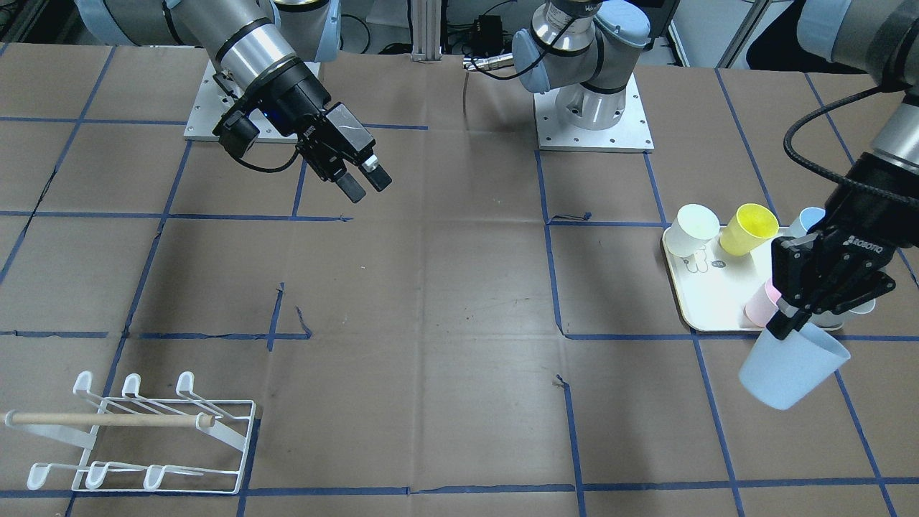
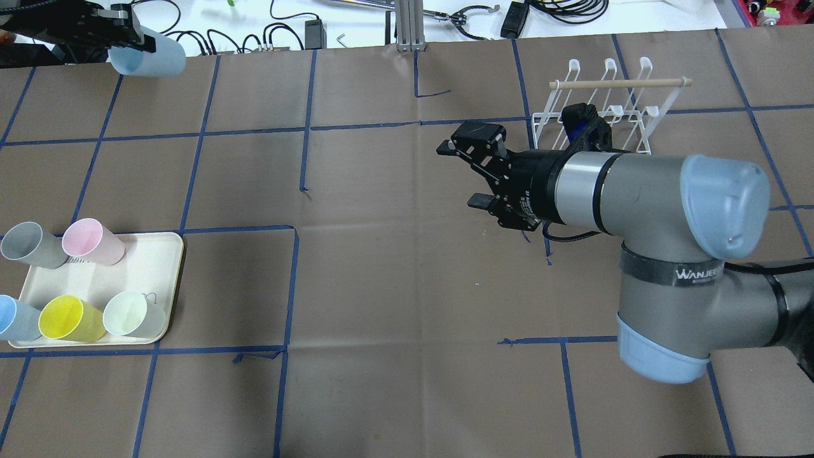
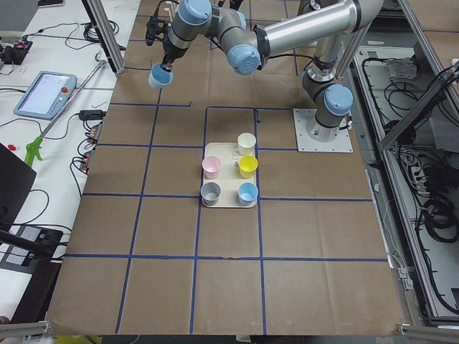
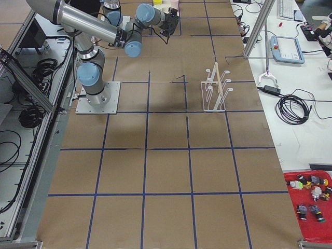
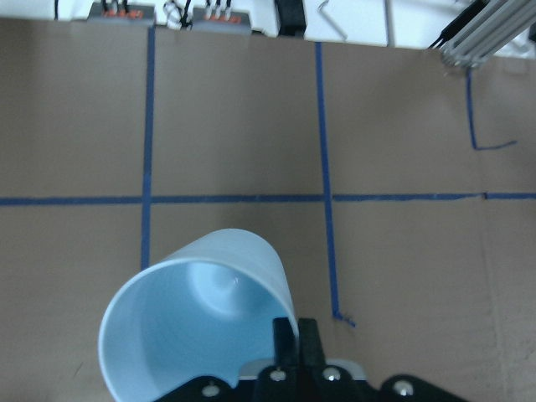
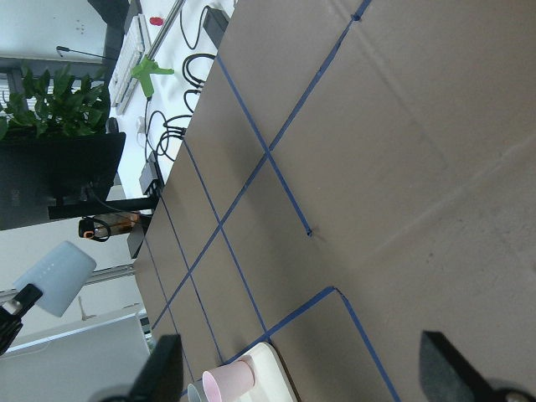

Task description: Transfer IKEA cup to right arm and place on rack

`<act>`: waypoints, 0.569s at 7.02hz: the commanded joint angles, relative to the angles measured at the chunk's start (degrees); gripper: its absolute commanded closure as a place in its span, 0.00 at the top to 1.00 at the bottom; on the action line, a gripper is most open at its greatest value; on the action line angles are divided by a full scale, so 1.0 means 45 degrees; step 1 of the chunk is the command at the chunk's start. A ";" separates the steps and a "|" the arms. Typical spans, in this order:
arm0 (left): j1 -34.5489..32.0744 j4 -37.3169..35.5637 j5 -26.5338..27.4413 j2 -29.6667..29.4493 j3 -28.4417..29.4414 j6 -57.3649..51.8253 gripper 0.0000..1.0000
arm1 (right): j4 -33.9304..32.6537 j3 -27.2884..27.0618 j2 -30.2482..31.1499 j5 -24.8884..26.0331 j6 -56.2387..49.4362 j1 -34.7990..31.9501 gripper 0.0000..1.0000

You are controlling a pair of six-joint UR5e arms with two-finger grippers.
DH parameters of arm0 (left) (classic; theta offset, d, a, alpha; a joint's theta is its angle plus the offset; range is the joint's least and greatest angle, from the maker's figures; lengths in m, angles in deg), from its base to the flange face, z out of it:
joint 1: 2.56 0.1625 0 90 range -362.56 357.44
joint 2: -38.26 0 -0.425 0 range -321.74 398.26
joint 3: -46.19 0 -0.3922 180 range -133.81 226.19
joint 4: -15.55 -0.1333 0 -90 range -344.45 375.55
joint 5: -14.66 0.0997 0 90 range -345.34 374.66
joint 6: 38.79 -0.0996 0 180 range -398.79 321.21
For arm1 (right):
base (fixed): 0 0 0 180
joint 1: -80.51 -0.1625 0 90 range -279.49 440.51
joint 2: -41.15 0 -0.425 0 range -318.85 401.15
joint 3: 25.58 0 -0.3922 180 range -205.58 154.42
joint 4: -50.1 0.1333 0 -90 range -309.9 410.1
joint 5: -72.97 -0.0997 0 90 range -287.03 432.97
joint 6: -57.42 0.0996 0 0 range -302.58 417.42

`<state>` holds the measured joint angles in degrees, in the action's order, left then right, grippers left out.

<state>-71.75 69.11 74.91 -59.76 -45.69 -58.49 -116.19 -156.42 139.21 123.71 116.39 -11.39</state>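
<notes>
From the front, the left hand (image 1: 786,323) pinched the rim of the cup (image 1: 793,366). The pale blue cup hung tilted just under the fingers, past the tray (image 1: 707,287) on its operator side. The right hand (image 1: 364,182) hung spread and empty over the bench (image 1: 431,323), well apart from the cup. The rack (image 1: 136,420) stood at the corner on the robot's right.

From overhead, the left hand (image 2: 124,35) was at the far left corner, with the cup (image 2: 156,60) sticking out beside it toward the middle. The right hand (image 2: 461,176) pointed left with its fingers wide apart, just in front of the rack (image 2: 610,83). Five other cups (image 2: 70,318) sat on the tray (image 2: 152,267).

From the left end, the cup (image 3: 159,76) hung below the near arm's wrist, well beyond the tray (image 3: 228,179).

From the right end, the rack (image 4: 218,88) stood alone on the bench, and the right hand (image 4: 171,23) was too small to judge.

The left wrist view showed the cup (image 5: 201,310) mouth-on. Its wall was nipped between the pressed fingers (image 5: 308,339) at the rim's lower right.

The right wrist view showed two blurred fingertips (image 6: 163,368) far apart. The cup (image 6: 59,276) was small at the far left, well away from them.
</notes>
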 commanded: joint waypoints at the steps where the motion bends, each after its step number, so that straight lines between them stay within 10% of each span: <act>1: -0.0149 -0.4674 -0.2323 -0.0013 -0.2071 -0.0037 0.00 | -0.1190 -0.0221 -0.0442 -0.0261 0.0275 -0.0007 0.97; 4: -0.0812 -0.9796 -0.5039 -0.0111 -0.4611 -0.0562 0.00 | -0.3972 0.0322 -0.2467 -0.0125 0.0275 -0.0026 0.98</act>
<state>-74.19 34.11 57.33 -60.08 -61.77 -59.99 -128.54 -156.47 132.39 122.83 117.62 -11.49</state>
